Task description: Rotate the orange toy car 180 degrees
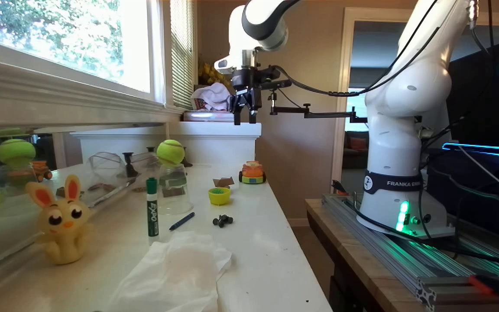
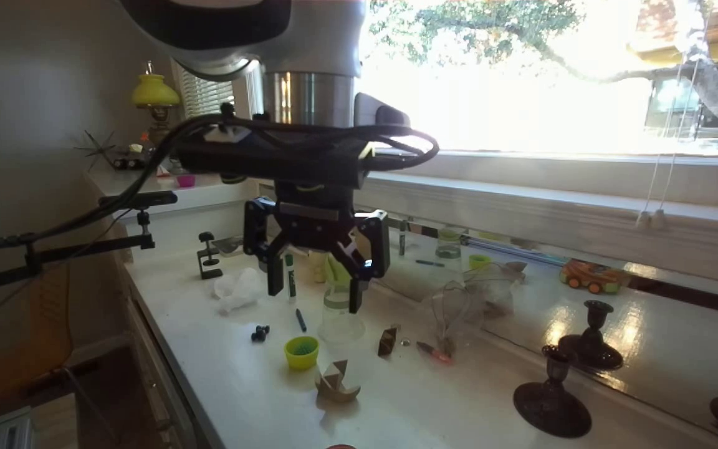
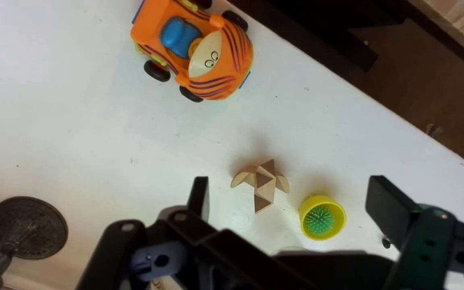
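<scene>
The orange toy car [image 3: 200, 52] stands on its wheels, well apart from the yellow cup [image 3: 339, 218] and nearer than it to the edge of the surface [image 3: 95, 161]. It looks stiff, light and smooth (the wheels could let it roll if nudged), so a hold across its sides, between the wheels, seems best. A folded brown piece [image 3: 267, 188] sits just beside the cup. The jaws hang higher than the cup, spread wide, holding nothing.
</scene>
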`<state>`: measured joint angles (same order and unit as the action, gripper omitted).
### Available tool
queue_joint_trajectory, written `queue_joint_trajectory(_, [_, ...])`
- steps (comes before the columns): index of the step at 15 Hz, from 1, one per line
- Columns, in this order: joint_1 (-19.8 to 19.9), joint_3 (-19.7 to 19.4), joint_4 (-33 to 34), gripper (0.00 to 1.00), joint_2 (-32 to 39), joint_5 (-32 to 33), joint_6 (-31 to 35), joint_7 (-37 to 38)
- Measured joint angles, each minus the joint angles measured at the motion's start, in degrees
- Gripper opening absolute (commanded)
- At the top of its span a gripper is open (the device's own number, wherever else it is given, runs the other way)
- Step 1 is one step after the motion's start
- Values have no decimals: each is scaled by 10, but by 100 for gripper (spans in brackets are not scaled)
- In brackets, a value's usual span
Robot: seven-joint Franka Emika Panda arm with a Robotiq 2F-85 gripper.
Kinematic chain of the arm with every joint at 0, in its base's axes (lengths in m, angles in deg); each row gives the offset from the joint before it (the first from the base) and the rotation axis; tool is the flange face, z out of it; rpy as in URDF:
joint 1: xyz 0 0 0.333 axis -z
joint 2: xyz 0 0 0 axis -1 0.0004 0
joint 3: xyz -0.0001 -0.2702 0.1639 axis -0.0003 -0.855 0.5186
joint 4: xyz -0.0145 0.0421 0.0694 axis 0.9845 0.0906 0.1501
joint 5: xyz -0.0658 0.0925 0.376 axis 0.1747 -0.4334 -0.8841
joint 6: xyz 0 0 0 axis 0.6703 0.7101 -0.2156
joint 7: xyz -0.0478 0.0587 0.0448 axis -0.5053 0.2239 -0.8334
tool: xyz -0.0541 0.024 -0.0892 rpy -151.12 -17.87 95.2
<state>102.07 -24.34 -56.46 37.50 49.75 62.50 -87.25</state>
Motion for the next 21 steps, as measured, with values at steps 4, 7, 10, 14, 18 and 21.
queue_joint_trajectory(4, [-11,0,1,100,0,0,0,43])
queue_joint_trajectory(7, [-19,0,3,100,0,0,0,61])
queue_joint_trajectory(10, [-25,0,6,100,0,-1,0,74])
queue_joint_trajectory(14, [-27,0,7,100,0,-1,1,112])
queue_joint_trajectory(18, [-27,0,7,100,0,-1,1,126])
queue_joint_trajectory(21, [-27,-1,6,100,1,-1,1,156])
